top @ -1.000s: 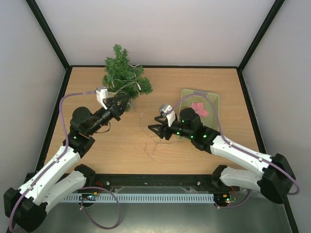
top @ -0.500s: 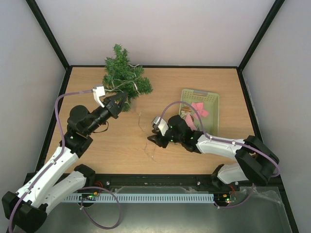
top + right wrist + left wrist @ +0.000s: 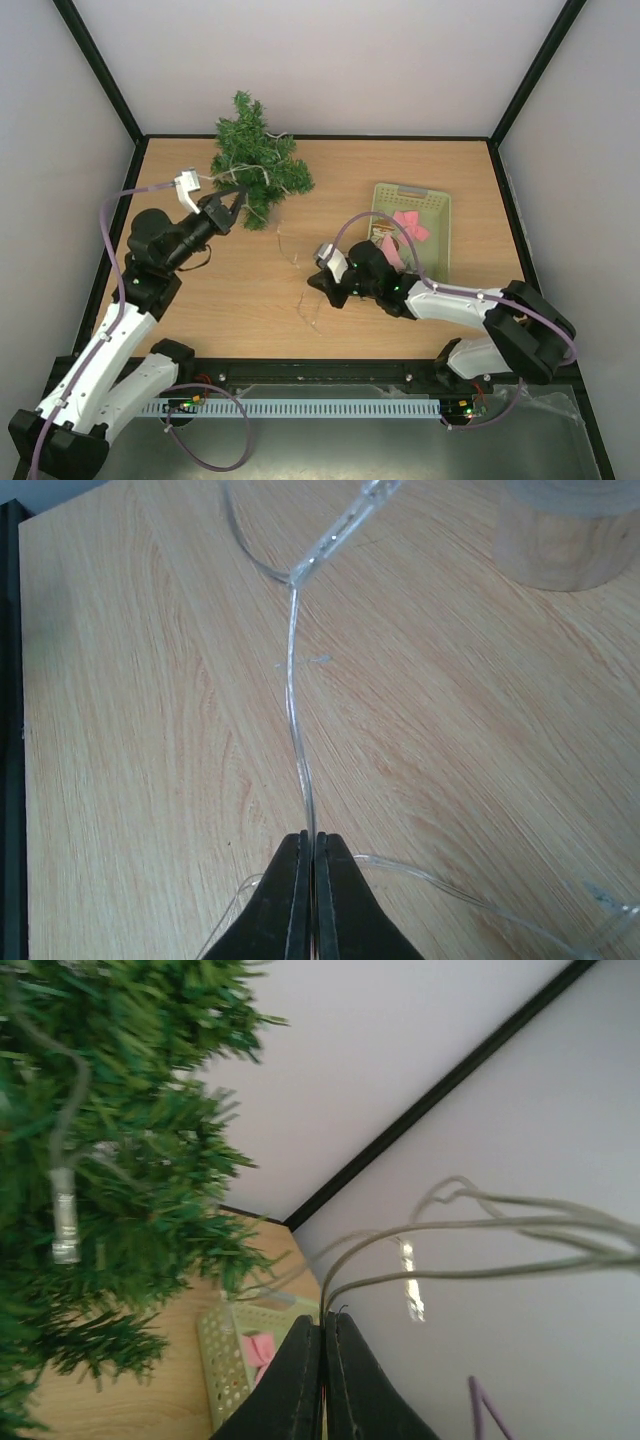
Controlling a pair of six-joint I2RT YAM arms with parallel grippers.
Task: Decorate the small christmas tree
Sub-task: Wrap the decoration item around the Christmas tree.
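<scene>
The left gripper (image 3: 322, 1322) clenched the thin transparent light wire (image 3: 480, 1225) beside the bushy green small christmas tree (image 3: 120, 1180); the right gripper (image 3: 311, 840) pinched it just above the wooden table (image 3: 130, 680).

Overhead camera looks down from the near edge on the whole table (image 3: 400, 170). Left wrist camera sits close beside the small christmas tree (image 3: 120, 1160); right wrist camera looks closely down the tabletop along the light wire (image 3: 296, 730). Overhead shows both.
</scene>
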